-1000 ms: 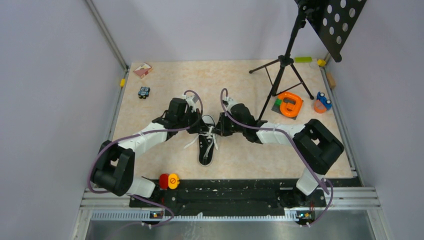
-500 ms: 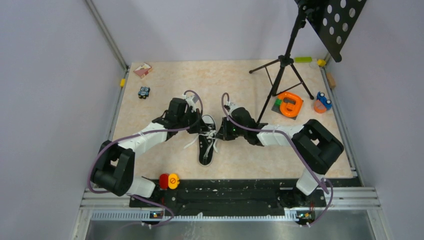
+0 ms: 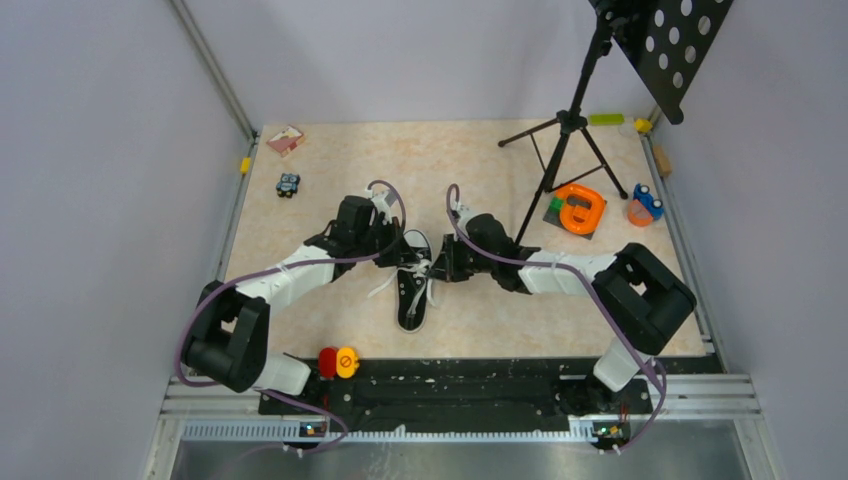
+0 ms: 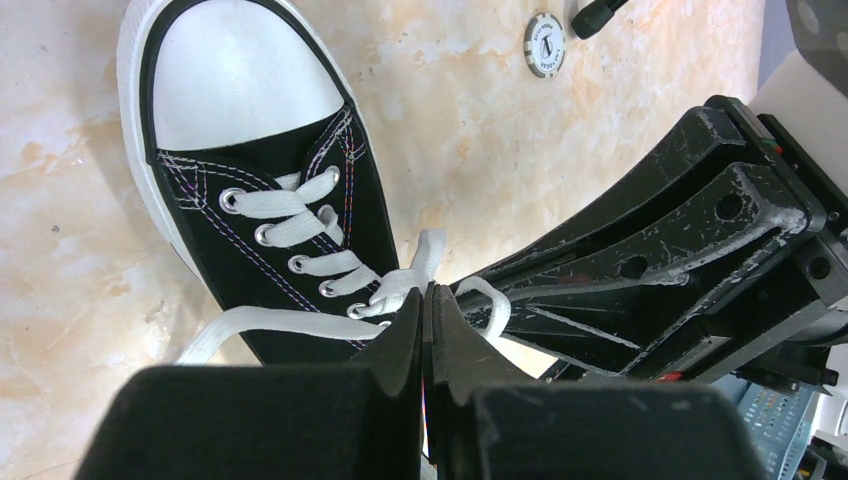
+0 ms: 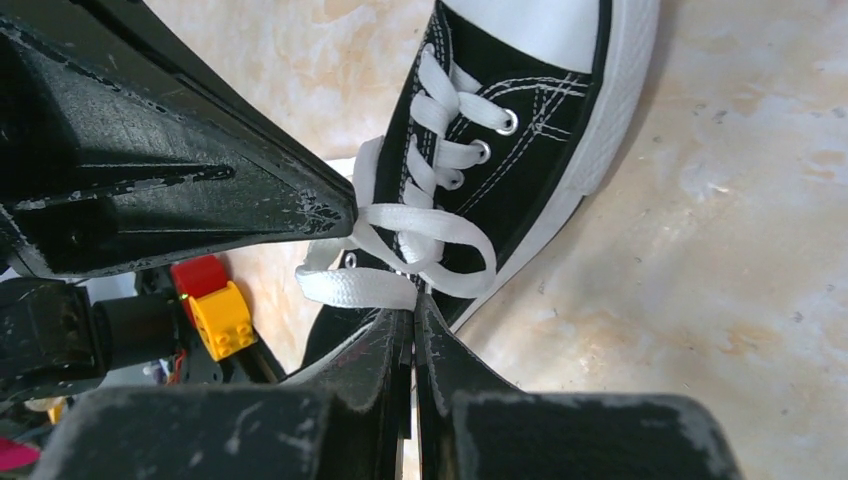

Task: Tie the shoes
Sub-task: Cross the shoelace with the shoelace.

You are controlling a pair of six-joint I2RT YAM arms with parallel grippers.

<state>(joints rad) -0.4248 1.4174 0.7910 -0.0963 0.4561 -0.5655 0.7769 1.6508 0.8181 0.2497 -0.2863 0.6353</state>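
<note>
One camera looks down from behind; both wrist cameras closely share the sneaker (image 4: 190,205) and its laces (image 4: 300,227).

The left claw (image 4: 427,300) is hiding the heel end of the black low-top canvas sneaker (image 4: 250,190) in the left wrist view. In the right wrist view the top edge is cutting off its white rubber toe cap (image 5: 530,20). From above, its white laces (image 3: 418,272) are showing between the two grippers.

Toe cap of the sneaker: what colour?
The toe cap is white; left wrist view shows it best.
</note>
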